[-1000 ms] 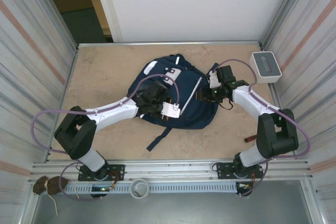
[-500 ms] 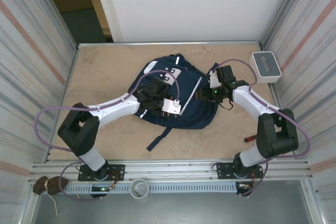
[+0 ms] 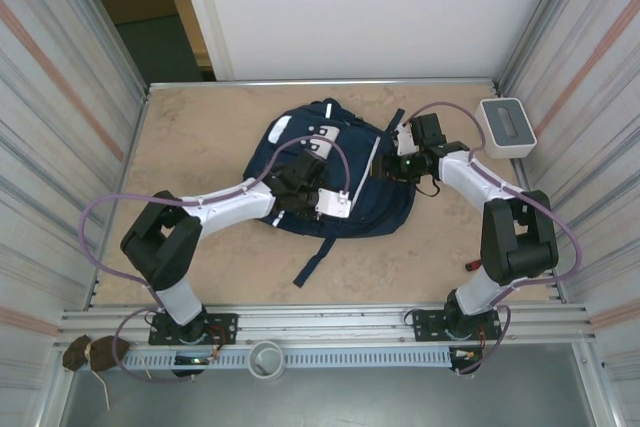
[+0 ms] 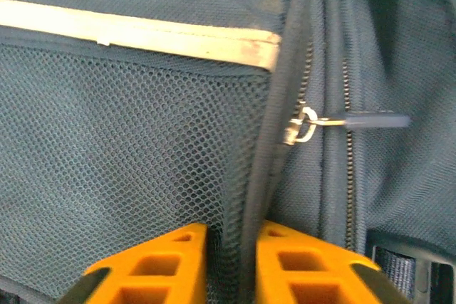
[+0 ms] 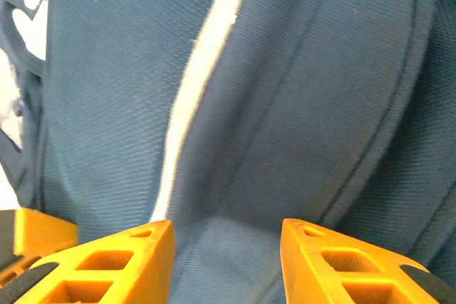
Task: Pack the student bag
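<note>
Student bag [image 3: 370,202], mesh seam [image 4: 260,176] pinched between left fingers [image 4: 160,268], bases cropped

a white-grey box [image 3: 507,127] with a dark slot on top sits in the far right corner of the beige counter [image 3: 190,137]. nearer than the box, along the same right edge, lies a small red-and-dark object [image 3: 476,265], too small to identify.

left arm [image 3: 225,207] reaching up-right to frame centre | left pincer [image 4: 231,261] clamped on student bag [image 4: 142,140] seam | right arm [image 3: 480,182] bent leftward | right pincer [image 5: 228,247] spread
</note>
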{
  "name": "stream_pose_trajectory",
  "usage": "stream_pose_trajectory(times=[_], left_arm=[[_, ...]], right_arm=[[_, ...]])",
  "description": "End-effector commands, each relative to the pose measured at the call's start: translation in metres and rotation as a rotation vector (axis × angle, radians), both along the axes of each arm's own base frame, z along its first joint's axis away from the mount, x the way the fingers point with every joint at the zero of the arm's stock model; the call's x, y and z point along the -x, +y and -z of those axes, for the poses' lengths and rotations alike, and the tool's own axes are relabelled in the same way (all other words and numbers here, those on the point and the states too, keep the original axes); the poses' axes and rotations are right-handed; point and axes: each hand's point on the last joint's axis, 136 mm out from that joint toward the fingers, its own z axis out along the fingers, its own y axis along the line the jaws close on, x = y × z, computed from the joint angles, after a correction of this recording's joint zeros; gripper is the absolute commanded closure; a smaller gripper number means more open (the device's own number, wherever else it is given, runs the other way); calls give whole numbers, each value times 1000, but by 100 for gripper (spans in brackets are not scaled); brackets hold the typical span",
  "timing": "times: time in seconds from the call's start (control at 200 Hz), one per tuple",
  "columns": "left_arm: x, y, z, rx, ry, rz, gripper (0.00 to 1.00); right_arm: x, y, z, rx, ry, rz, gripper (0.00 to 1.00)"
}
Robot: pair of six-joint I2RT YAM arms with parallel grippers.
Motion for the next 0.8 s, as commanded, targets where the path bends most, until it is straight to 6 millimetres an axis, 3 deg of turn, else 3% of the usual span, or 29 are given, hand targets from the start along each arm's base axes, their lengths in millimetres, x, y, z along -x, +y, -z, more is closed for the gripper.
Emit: stream_pose_trajectory(times=[0.0, 0.16, 0.301, 0.516, 0.797], left_arm=[[13, -14, -6, 108, 84, -24, 87], [18, -23, -30, 292, 212, -91, 98], [22, -27, -47, 451, 288, -109, 100], [27, -25, -56, 535, 376, -111, 100], [25, -28, -64, 562, 414, -95, 100]], right_arm=[[-3, -4, -22, 9, -50, 19, 58], [21, -12, -37, 7, -122, 31, 56], [50, 3, -48, -29, -239, -27, 56], [87, 34, -43, 44, -401, -130, 55], [110, 59, -33, 114, -571, -120, 54]])
